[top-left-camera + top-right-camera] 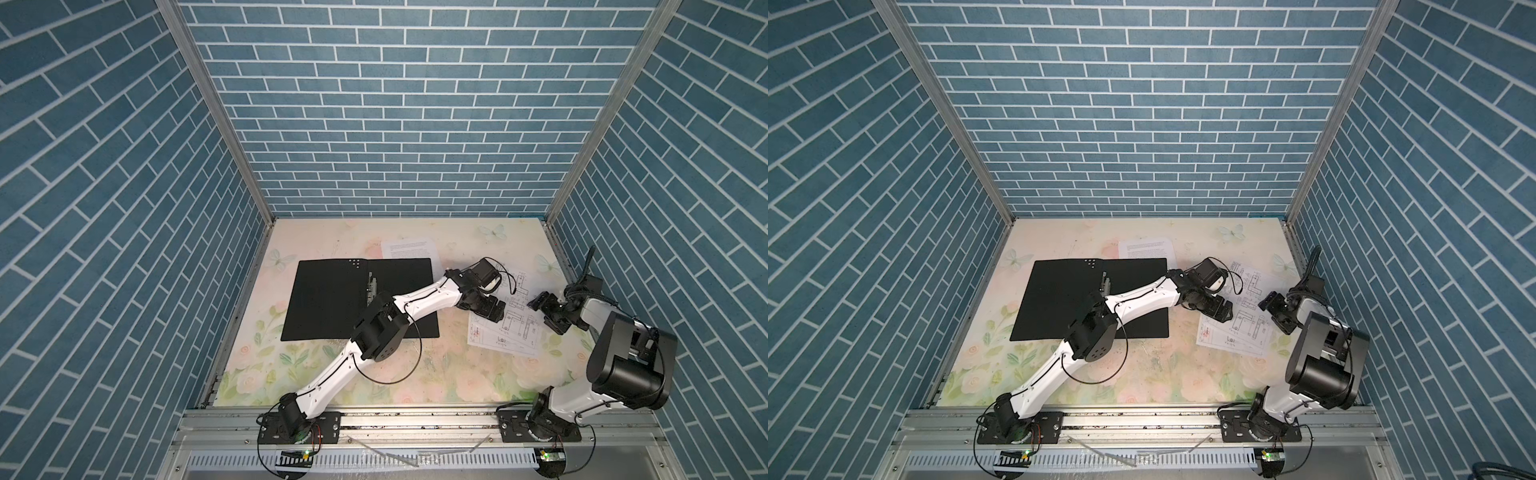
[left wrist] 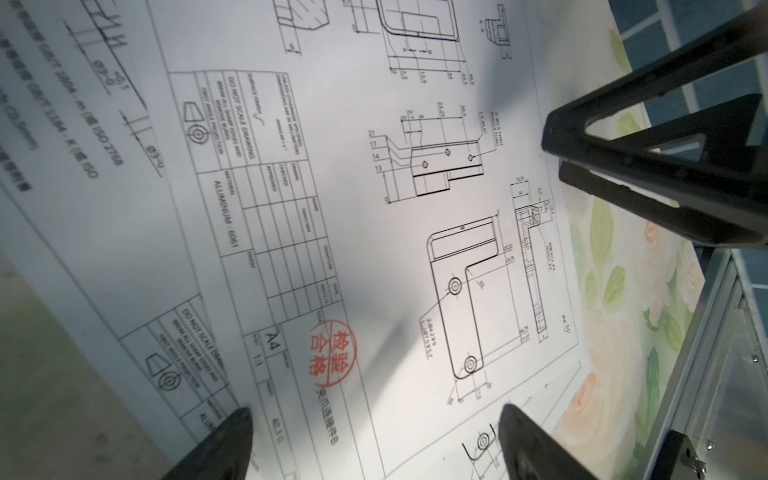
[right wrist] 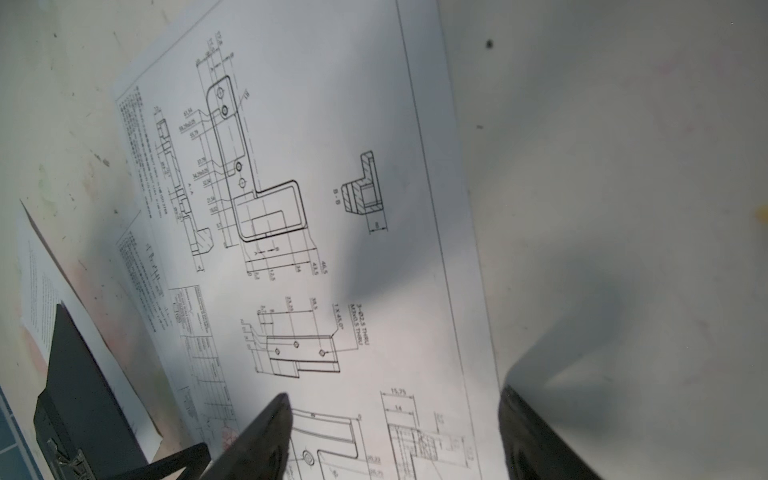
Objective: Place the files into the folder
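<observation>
Folder (image 1: 328, 307) is black inside, sheets (image 1: 513, 338) white with black line drawings, red stamp (image 2: 333, 354), pastel floral tabletop (image 1: 457, 374), blue brick walls (image 1: 395, 124).

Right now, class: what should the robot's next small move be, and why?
Probably lower the right gripper onto the nearest edge of the drawing sheets and pinch the top one. Its jaws stand open astride that edge, nothing is held, and the folder lies open nearby.
</observation>
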